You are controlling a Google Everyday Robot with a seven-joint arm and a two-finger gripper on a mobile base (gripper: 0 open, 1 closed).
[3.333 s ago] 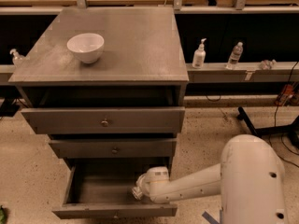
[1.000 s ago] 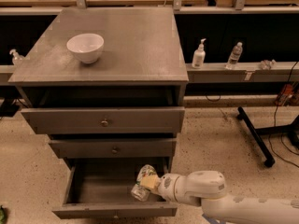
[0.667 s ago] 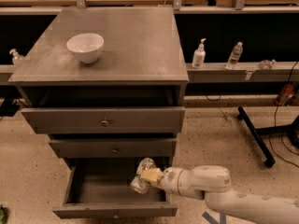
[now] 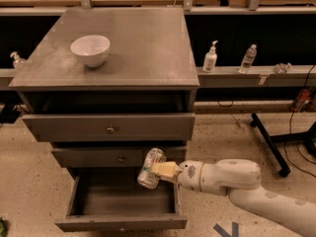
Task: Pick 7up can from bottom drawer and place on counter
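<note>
Just over the open bottom drawer (image 4: 123, 224), level with the middle drawer (image 4: 89, 158) front: 7up can (image 4: 150, 168), tilted, pinched between the fingers (image 4: 166, 170) of the gripper (image 4: 157, 169). Higher than a second ago, clear of the drawer now. Looks like the pick's done. Just needs hauling up to the counter (image 4: 143, 58), well above, by the white bowl (image 4: 90, 50).

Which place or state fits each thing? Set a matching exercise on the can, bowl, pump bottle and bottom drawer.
1 can
2 bowl
3 pump bottle
4 bottom drawer

A on the counter
B pulled open
C on the long ledge
D in the gripper, above the bottom drawer

Pairs: 1-D, 2-A, 3-C, 4-B.
</note>
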